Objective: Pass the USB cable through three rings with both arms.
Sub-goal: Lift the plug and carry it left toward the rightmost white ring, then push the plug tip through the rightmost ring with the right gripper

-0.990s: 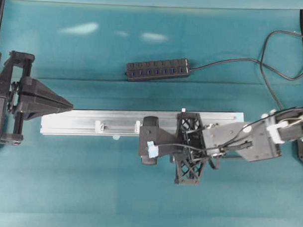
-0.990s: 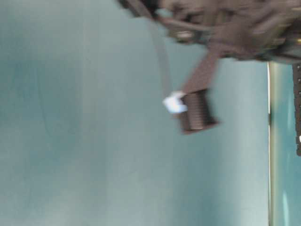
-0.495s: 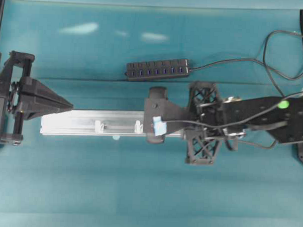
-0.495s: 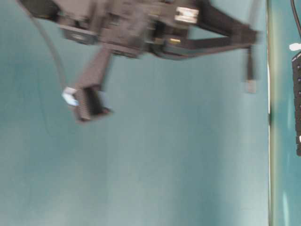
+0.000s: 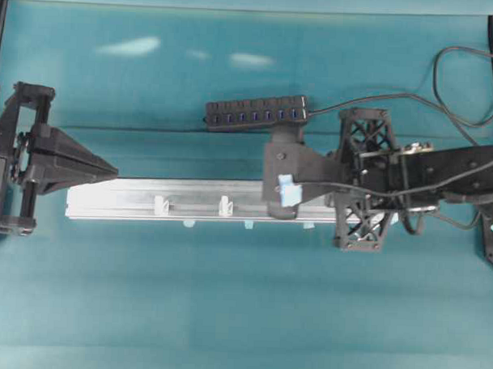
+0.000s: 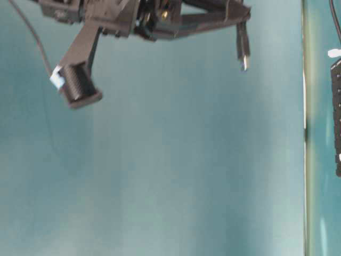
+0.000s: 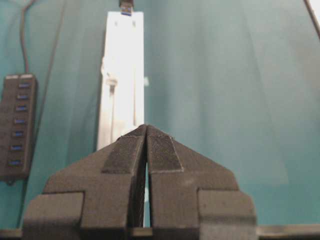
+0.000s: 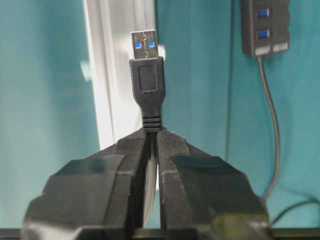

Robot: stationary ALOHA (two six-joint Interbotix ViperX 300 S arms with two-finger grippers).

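2 rings [image 5: 159, 204] visible, 1 USB cable [image 8: 147, 80].

Teal-covered counter [image 5: 145, 310] with a rail and a hub lying on it

A long silver aluminium rail [image 5: 133, 198] lies lengthwise across the middle of the counter, with white rings [image 5: 159, 204] standing along it. Behind it, near but apart, lies a black multi-port hub bar [image 5: 255, 113] with blue ports; its black cable [image 5: 371, 100] runs off over the cloth toward the right edge, looping there.
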